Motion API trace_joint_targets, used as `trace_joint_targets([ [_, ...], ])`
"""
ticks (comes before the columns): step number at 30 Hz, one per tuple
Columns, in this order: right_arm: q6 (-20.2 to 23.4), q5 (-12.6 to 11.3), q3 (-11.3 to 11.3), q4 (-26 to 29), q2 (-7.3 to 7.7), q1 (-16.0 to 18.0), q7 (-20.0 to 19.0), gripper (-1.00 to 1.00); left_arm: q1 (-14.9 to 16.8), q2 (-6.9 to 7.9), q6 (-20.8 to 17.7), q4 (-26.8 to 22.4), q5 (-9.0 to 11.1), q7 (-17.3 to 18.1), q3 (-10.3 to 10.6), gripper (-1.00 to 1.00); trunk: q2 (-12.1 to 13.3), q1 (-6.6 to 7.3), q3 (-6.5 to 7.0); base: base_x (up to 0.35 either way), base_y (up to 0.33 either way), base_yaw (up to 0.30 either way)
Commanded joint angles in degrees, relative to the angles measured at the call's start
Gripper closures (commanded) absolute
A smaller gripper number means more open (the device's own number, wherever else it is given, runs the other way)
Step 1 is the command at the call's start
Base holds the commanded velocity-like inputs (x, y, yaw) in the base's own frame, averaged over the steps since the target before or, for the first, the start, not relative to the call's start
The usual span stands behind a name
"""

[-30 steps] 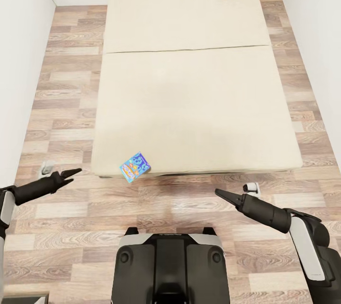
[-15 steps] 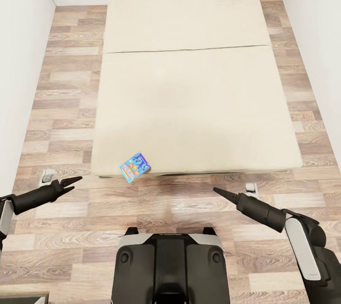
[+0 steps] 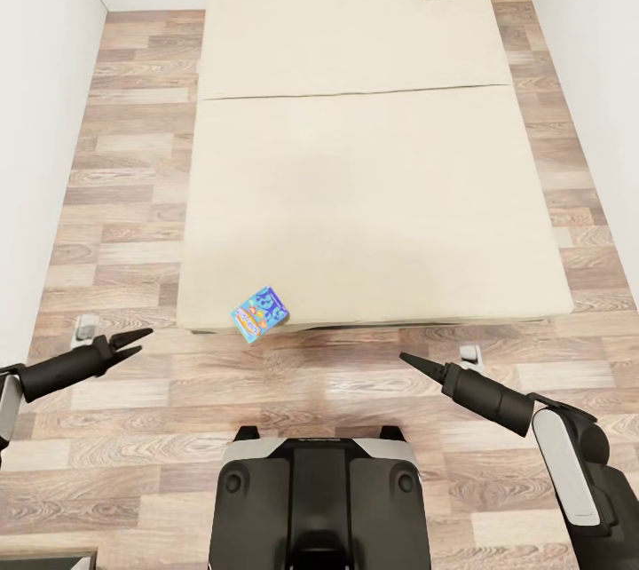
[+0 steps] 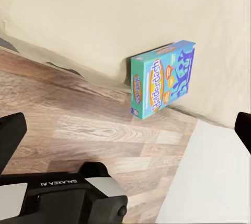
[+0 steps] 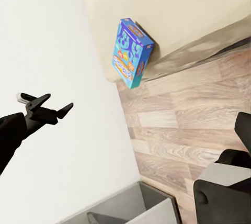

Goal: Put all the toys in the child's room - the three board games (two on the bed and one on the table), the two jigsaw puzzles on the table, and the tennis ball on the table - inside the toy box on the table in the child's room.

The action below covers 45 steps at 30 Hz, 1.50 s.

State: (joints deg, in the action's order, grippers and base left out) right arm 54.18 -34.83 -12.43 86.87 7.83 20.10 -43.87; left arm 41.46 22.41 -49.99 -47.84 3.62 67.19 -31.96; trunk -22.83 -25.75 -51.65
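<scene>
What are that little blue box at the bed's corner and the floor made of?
The blue box looks like printed cardboard: sharp edges, glossy coloured artwork. The floor looks like wood laminate planks, with grain and staggered seams. Being a simulator render, both are only appearances.

You see a matt beige cloth bed (image 3: 364,188), glossy printed card blue board game (image 3: 260,313), wood-grain plank floor (image 3: 133,153).

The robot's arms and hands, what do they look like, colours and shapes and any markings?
Both arms end in slim black forearms tapering to a pointed two-fingered black hand: left hand, right hand. The right arm has a light grey panel on its dark upper shell. The left wrist view shows white "GALAXEA AI" lettering on a black part. No loose cables show.
</scene>
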Motion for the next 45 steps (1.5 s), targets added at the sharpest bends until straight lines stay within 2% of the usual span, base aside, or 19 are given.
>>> trace_joint_targets([
  [1,0.3,0.1,0.0,0.0,-0.01,0.0,-0.2,-1.00,0.0,0.16,-0.5,0.0,0.1,0.6,0.0,-1.00,-0.1,-0.03,-0.05,0.000,0.001,0.000],
  [6,0.3,0.0,0.0,0.0,-0.04,0.0,-0.2,-1.00,0.0,0.71,-0.9,-0.1,0.0,1.3,0.0,-1.00,-0.1,-0.03,-0.05,0.000,0.000,0.000],
  [17,0.2,0.0,0.0,0.0,-0.06,0.0,-0.2,-1.00,0.0,0.80,-2.2,-0.2,0.0,1.4,0.1,-1.00,-0.1,-0.03,0.06,0.000,0.000,0.000],
  [39,0.2,0.1,0.0,0.0,-0.01,0.0,-0.3,-1.00,-0.1,0.97,-2.1,-0.2,0.1,1.5,0.1,-1.00,-0.1,-0.03,2.04,0.000,0.038,0.000],
  [45,-0.9,0.1,0.0,0.0,-0.01,0.0,-0.3,-1.00,-0.1,0.97,-1.9,-0.2,0.1,1.5,0.1,-1.00,-0.1,-0.03,2.61,0.000,0.012,0.000],
])
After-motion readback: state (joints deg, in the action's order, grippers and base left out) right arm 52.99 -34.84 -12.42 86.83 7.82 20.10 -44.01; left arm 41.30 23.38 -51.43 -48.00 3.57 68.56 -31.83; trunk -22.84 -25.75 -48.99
